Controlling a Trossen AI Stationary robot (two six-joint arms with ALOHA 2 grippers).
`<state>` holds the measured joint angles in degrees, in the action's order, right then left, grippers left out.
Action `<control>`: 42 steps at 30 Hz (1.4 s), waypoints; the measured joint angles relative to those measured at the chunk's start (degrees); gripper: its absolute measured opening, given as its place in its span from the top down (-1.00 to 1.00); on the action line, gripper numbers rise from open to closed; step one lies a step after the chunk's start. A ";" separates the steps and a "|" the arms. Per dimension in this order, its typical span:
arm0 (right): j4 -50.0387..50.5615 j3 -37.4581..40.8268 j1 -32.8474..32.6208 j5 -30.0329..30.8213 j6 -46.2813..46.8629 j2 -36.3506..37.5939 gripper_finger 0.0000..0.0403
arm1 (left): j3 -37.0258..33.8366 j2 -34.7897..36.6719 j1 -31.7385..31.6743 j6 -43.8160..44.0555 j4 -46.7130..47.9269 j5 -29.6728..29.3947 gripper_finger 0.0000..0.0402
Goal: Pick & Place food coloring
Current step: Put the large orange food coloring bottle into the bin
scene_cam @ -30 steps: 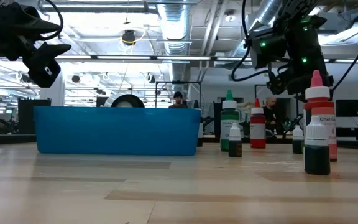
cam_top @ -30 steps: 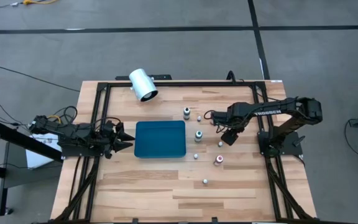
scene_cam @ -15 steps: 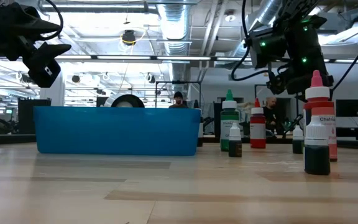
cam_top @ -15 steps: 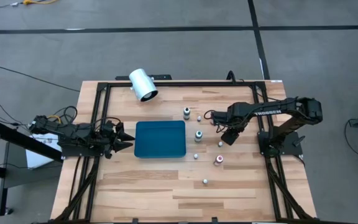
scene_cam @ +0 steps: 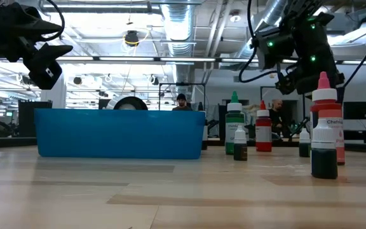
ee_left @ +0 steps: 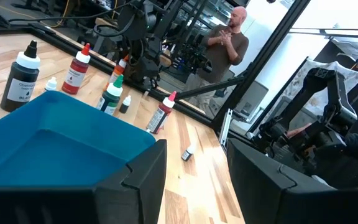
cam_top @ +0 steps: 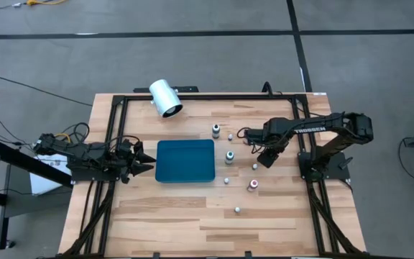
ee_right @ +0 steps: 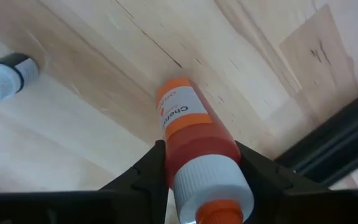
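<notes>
Several small food coloring bottles stand upright on their bases on the wooden table, right of the teal tray (cam_top: 185, 162): a green-topped one (cam_top: 230, 156), a dark-topped one (cam_top: 215, 130), a pink-topped one (cam_top: 253, 185). My right gripper (cam_top: 264, 160) points steeply down among them, shut on an orange bottle (ee_right: 194, 134). In the low view the pink-topped bottle (scene_cam: 325, 127) stands in front of the place of contact. My left gripper (cam_top: 149, 167) waits level at the table's left edge, open (ee_left: 194, 180), with nothing between its fingers. My right gripper pinches the orange bottle between its two fingers (ee_right: 148, 171), one on each side of the upper body (ee_right: 197, 152), just below the white collar and orange cap. The fingers come from above, slanting down. The bottle's base end (ee_right: 173, 93) is at the wood; I cannot tell whether it is lifted.
A white cylinder (cam_top: 166, 98) lies at the table's far left. Small dark bottles with white caps sit on the wood. Black frame rails (cam_top: 307, 129) run along the table's sides. People stand in the room beyond the table's far edge.
</notes>
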<state>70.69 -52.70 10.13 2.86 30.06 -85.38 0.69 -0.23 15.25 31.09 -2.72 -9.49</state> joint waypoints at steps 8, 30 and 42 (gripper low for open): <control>6.68 -7.28 -0.62 0.08 -1.78 0.00 0.33 | 0.00 -0.01 -0.01 0.00 0.00 -0.01 0.20; -1.66 -36.38 -11.56 0.21 -18.86 0.02 0.29 | -0.01 -0.01 0.00 -0.02 -0.04 -0.25 0.20; -16.74 -36.99 -16.38 0.19 -37.42 0.02 0.30 | 0.00 -0.02 -0.01 -0.02 -0.04 -0.23 0.20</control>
<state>53.95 -89.69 -6.25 3.05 -7.36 -85.36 0.69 -0.25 15.24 31.07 -2.76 -9.72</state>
